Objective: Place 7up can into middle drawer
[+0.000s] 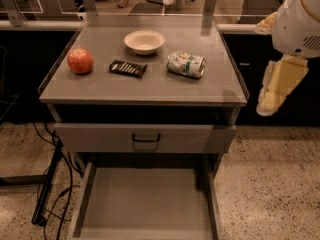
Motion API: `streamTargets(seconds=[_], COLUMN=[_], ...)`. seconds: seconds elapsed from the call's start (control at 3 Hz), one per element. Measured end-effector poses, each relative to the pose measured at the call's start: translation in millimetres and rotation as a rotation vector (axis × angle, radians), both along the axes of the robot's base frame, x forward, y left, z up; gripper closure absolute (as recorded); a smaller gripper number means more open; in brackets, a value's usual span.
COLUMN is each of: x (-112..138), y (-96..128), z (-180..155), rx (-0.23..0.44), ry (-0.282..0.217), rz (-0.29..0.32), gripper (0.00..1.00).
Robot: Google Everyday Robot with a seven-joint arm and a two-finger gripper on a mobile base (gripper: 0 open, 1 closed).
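The 7up can, silvery-white with green markings and crumpled sides, lies on its side on the right part of the cabinet top. The middle drawer is pulled out at the bottom of the view, with its flat grey floor showing and nothing in it. My arm hangs at the right edge, beside the cabinet. Its pale lower end, the gripper, is well above the cabinet top, to the right of the can and apart from it. It holds nothing that I can see.
A red apple, a dark flat snack bar and a white bowl also sit on the top. A grey drawer front with a black handle stands out slightly above the open drawer. Cables trail on the floor at left.
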State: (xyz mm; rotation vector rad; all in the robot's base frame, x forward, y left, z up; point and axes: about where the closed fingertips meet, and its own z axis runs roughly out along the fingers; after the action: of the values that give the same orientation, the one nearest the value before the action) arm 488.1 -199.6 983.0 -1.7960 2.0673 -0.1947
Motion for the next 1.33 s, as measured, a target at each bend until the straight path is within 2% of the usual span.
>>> streamTargets(seconds=[0.33, 0.67, 1.0, 1.33], x=[20, 33, 33, 54], y=[12, 16, 16, 19], z=[5, 2, 1, -11], rx=[0.101, 0.259, 0.258, 0.220], ry=[-0.033, -0.014, -0.013, -0.019], rz=[0.016, -0.033, -0.034, -0.031], gripper=[0.00, 0.00, 0.00, 0.00])
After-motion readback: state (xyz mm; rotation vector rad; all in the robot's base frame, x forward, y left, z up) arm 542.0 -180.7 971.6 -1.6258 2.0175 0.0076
